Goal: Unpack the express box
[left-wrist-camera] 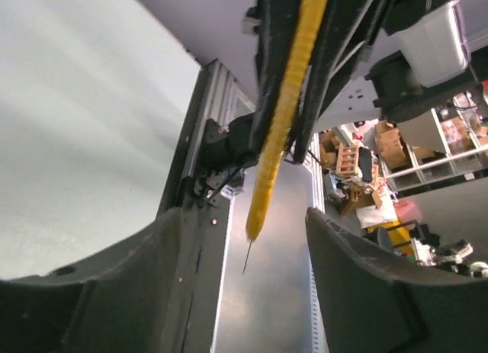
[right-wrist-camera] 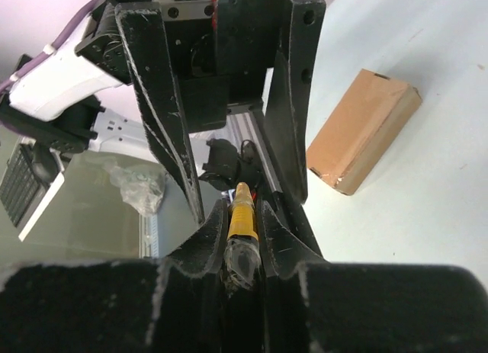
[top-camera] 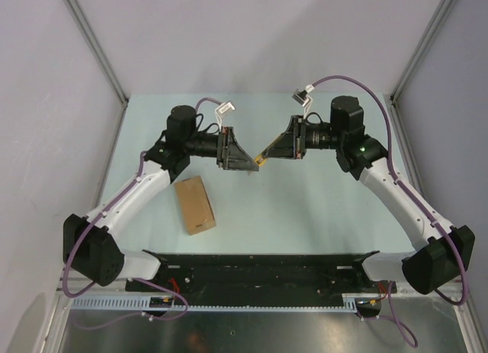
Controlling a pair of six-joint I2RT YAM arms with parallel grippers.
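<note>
The express box [top-camera: 195,205] lies shut and flat on the table at the left, in front of the left arm; the right wrist view has the box [right-wrist-camera: 364,130] at the upper right. Both grippers meet in the air over the table's middle. My right gripper [top-camera: 273,150] [right-wrist-camera: 242,210] is shut on the handle end of a yellow utility knife [top-camera: 263,157] [right-wrist-camera: 244,216]. My left gripper [top-camera: 248,162] [left-wrist-camera: 242,216] is open. The knife [left-wrist-camera: 280,109] passes between its fingers [left-wrist-camera: 358,269] with a gap on each side, thin blade tip bare.
The pale table [top-camera: 305,208] is boxed in by white walls with aluminium posts [top-camera: 95,44] at the back corners. A black base bar [top-camera: 259,265] and a cable rail [top-camera: 252,301] run along the near edge.
</note>
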